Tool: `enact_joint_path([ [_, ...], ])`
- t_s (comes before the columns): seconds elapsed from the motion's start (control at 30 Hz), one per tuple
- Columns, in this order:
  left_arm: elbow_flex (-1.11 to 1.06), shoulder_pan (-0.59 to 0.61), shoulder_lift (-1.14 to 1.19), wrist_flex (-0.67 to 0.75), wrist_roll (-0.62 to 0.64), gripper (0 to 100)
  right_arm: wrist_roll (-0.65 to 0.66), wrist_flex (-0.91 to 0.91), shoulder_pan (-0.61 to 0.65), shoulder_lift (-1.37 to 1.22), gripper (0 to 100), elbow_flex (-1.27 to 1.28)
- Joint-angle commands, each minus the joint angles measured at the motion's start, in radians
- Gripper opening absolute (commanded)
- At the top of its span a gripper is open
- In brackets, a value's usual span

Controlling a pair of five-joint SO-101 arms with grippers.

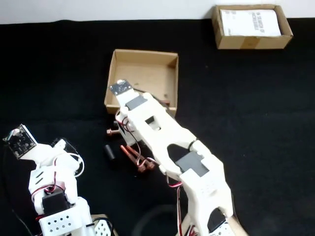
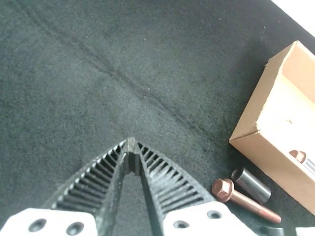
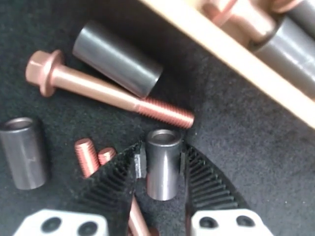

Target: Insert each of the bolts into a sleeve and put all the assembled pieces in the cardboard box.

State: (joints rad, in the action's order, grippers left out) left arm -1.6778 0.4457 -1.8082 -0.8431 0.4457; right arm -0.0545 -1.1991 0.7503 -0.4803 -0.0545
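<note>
Right gripper (image 3: 161, 150) part open around a dark grey metal sleeve (image 3: 163, 167), low over the black cloth (image 3: 246, 147), just outside the wall of the open brown cardboard box (image 3: 231, 49). Sleeved bolts (image 3: 290, 44) lie in the box. A loose copper-coloured flanged bolt (image 3: 108, 91) lies just beside a second grey sleeve (image 3: 117, 58). Left gripper (image 2: 130, 147) tips pressed together, holding nothing, over bare cloth well apart from the box.

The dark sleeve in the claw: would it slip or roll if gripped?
The sleeve looks like a rigid, smooth tube, so it probably won't bend but might slip; the right gripper's ridged fingers likely help. Being round, it would probably roll on its side, though the black cloth may slow it.
</note>
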Motion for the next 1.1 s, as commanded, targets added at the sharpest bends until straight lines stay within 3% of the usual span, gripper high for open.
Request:
enact_joint_path([
  [0.0,-0.018,-0.018,-0.007,0.017,0.002,1,-0.002,-0.015,-0.001,-0.016,3.5,-0.038],
  [0.03,-0.018,-0.018,-0.007,0.015,0.002,1,-0.002,-0.015,-0.001,-0.024,0.1,-0.038],
  [0.23,-0.018,-0.019,-0.007,0.015,0.003,1,-0.002,-0.079,-0.019,-0.004,0.7,-0.084],
  [0.57,-0.018,-0.048,0.004,0.015,0.009,1,-0.002,-0.323,-0.101,0.278,0.7,-0.328],
  [0.77,-0.018,-0.062,0.004,-0.014,0.009,1,-0.011,-0.507,-0.137,0.463,0.7,-0.325],
  [0.9,-0.008,-0.062,0.001,-0.028,0.002,1,-0.103,-0.565,-0.211,0.619,0.7,-0.314],
  [1.07,0.113,-0.125,0.002,-0.133,-0.112,1,-0.12,-0.564,-0.259,0.917,0.7,-0.114],
])
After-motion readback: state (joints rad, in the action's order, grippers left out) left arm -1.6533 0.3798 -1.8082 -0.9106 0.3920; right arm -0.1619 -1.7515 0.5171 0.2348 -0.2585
